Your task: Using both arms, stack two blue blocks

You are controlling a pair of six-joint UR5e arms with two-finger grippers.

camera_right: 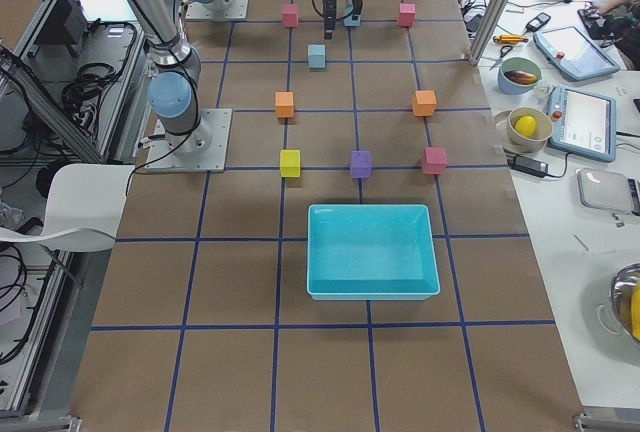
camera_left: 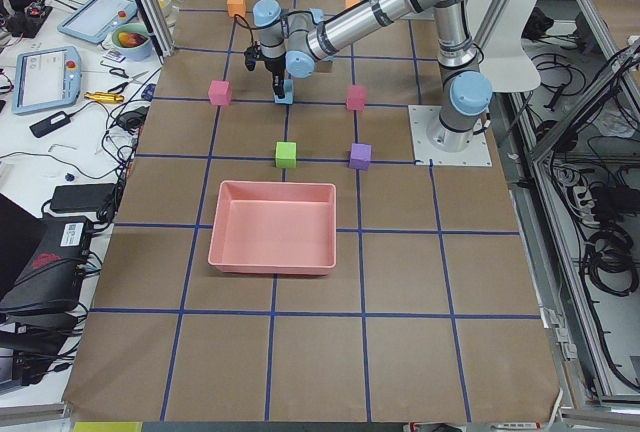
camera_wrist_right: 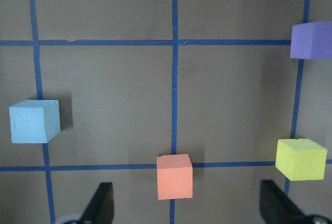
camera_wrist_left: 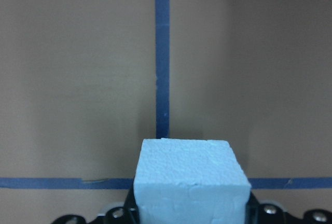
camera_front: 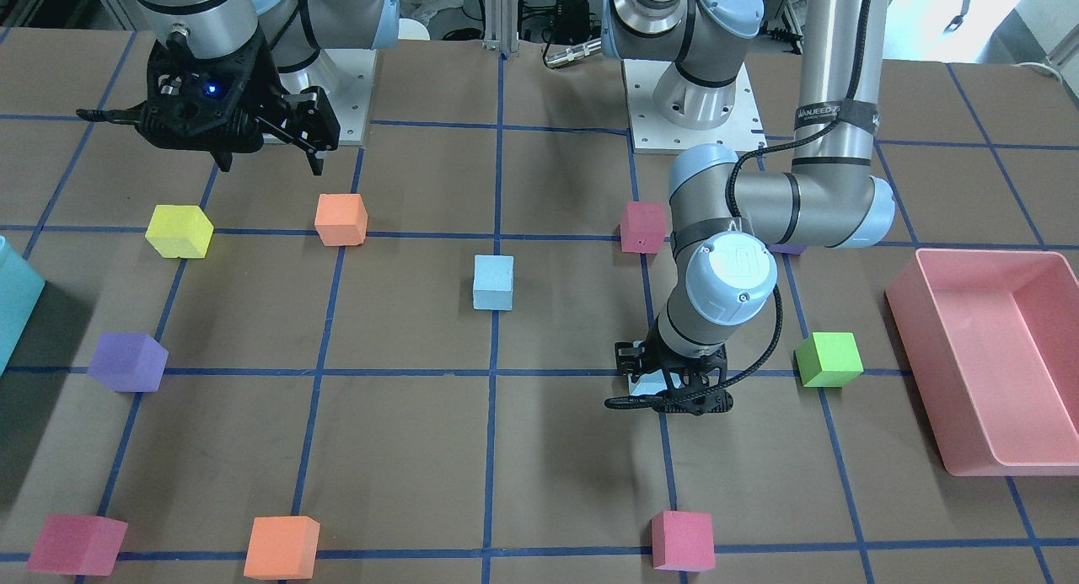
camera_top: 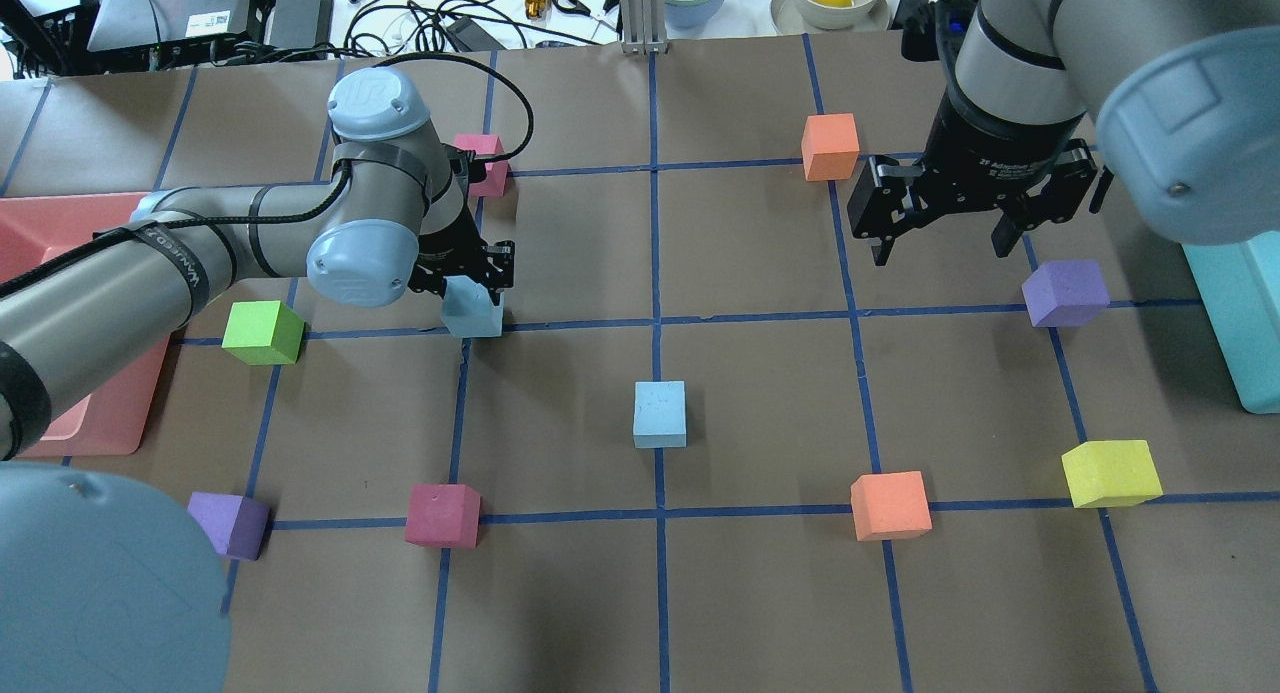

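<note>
step: grasp of first blue block (camera_top: 475, 318) | left gripper (camera_top: 468, 285) clamped on it at a tape crossing, maybe not lifted yet | second blue block (camera_top: 660, 414) mid-table | right gripper (camera_top: 940, 253) jaws apart, empty | next: lift, centre over second

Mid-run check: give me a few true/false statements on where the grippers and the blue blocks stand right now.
1. The left gripper is closed on one blue block. True.
2. The right gripper holds an orange block. False: it is open and empty, above the table.
3. The other blue block is stacked on the first. False: it stands alone near the table's middle.
4. Nothing rests on the other blue block. True.
5. The green block lies inside the pink bin. False: it stands on the table beside it.
</note>
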